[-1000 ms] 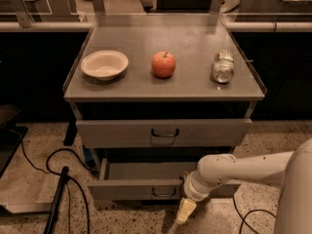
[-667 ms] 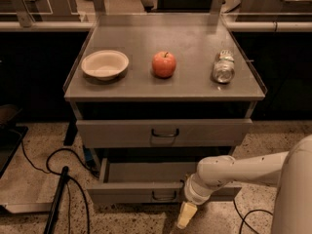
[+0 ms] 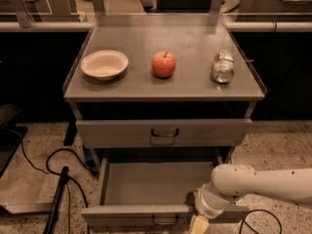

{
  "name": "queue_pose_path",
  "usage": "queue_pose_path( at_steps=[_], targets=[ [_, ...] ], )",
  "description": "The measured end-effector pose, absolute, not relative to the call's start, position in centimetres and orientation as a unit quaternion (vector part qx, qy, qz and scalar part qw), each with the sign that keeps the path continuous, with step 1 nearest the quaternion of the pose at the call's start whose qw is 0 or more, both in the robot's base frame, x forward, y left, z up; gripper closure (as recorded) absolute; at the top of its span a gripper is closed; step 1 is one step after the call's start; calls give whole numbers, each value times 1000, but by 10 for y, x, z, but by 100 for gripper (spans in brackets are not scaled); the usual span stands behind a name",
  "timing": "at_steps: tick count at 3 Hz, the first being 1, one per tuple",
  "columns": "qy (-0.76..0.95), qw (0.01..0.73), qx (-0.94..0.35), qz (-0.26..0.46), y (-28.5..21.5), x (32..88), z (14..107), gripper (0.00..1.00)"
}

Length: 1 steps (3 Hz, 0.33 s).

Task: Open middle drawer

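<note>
The middle drawer (image 3: 141, 212) is the grey metal one below the taller top drawer (image 3: 122, 133). It is pulled well out toward me, and its empty grey inside (image 3: 151, 182) shows. Its small dark loop handle (image 3: 165, 222) sits at the centre of the low front, at the bottom edge of the view. My gripper (image 3: 199, 224) hangs from the white arm (image 3: 258, 182), which reaches in from the right. It is at the drawer's front, just right of the handle, and is partly cut off by the bottom edge. The lowest drawer is open.
On the cabinet top (image 3: 195, 84) stand a white bowl (image 3: 104, 64), a red apple (image 3: 164, 64) and a lying can (image 3: 223, 66). Black cables (image 3: 58, 165) and a dark pole (image 3: 57, 199) lie on the speckled floor at the left. A dark counter runs behind.
The middle drawer has slid further out toward me, and more of its inside shows. The gripper and arm have moved toward me with the drawer's front.
</note>
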State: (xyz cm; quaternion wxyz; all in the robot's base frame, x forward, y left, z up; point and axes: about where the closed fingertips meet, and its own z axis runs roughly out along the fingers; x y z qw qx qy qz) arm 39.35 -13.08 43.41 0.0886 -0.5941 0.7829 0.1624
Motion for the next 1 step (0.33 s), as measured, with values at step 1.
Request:
queue_pose_path(
  at_steps=[1],
  targets=[
    [783, 89, -594, 162, -131, 394, 434, 0]
  ],
)
